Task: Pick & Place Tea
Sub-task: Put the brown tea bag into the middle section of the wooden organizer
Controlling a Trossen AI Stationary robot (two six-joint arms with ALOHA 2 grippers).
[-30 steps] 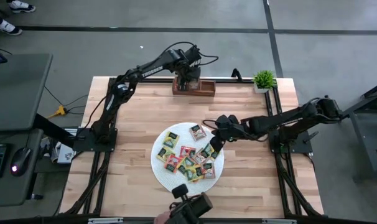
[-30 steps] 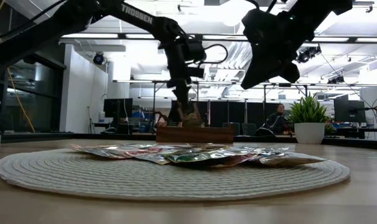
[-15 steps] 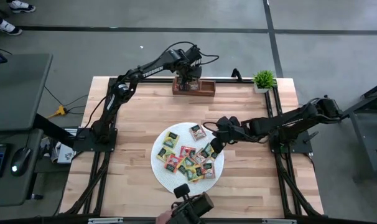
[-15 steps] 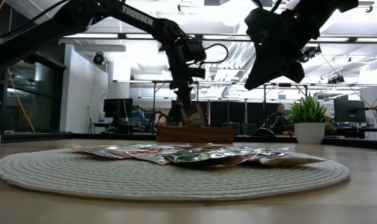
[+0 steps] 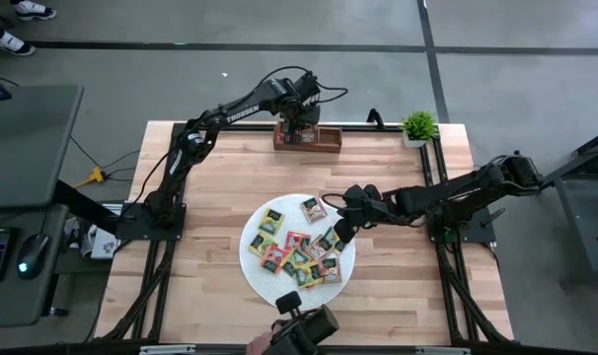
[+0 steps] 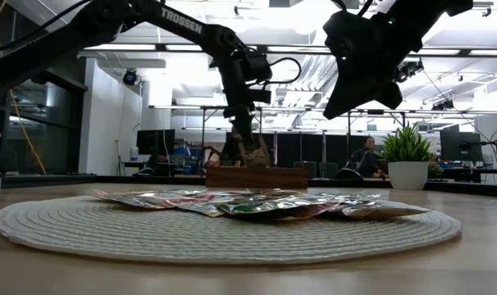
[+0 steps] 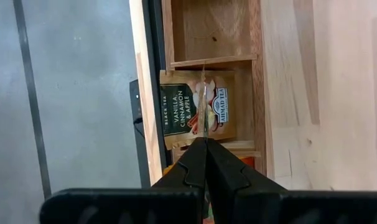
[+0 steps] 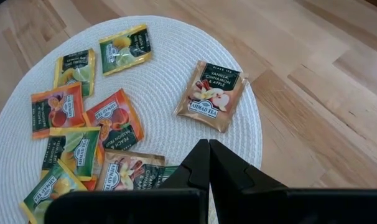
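Note:
Several tea packets [image 5: 297,248] in red, orange, yellow and green lie flat on the round white mat [image 5: 264,279] near the table's front. At the far edge stands the brown wooden tray [image 5: 331,145], with one vanilla packet [image 7: 182,109] lying flat in its middle compartment. Above that compartment my left gripper [image 7: 205,142] is shut on another tea packet [image 7: 204,99], which the left wrist view shows edge-on. My right gripper [image 8: 208,146] is shut with nothing in it. It hovers over the mat's right part, above the packets. My left gripper pinches the tea packet by its upper edge [image 7: 204,134] between its two fingers. They come steeply from above. The packet hangs below them [image 6: 253,153] over the tray's middle compartment. Whether its lower edge touches the tray, I cannot tell.
A small potted plant [image 5: 417,125] stands at the table's far right corner, right of the tray. Bare wood lies between the mat and the tray. A person [image 6: 365,157] sits in the room beyond the table.

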